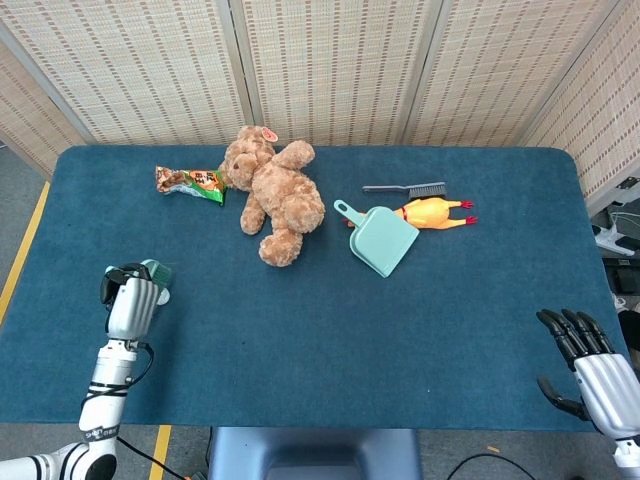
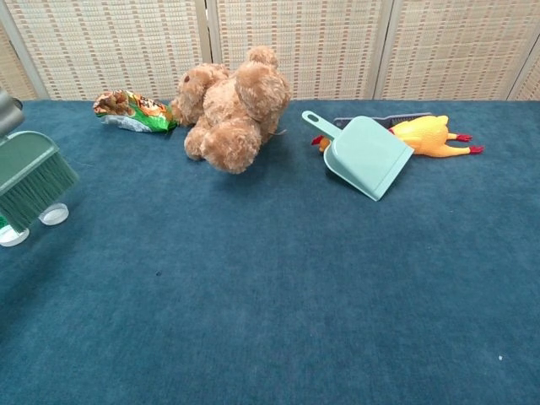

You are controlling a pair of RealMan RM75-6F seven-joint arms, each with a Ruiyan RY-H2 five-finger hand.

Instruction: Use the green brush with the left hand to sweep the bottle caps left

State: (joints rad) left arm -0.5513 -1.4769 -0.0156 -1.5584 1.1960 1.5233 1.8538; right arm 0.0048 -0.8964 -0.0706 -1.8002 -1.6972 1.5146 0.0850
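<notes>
My left hand is at the table's left side and grips the green brush, whose bristles hang at the far left of the chest view. Two white bottle caps lie at the bristle tips: one cap just right of them, another cap partly under them near the frame edge. In the head view the hand and brush head hide one of the caps. My right hand rests open off the front right corner, holding nothing.
A brown teddy bear lies at the back centre with a snack packet to its left. A teal dustpan, a dark brush and a yellow rubber chicken lie at the back right.
</notes>
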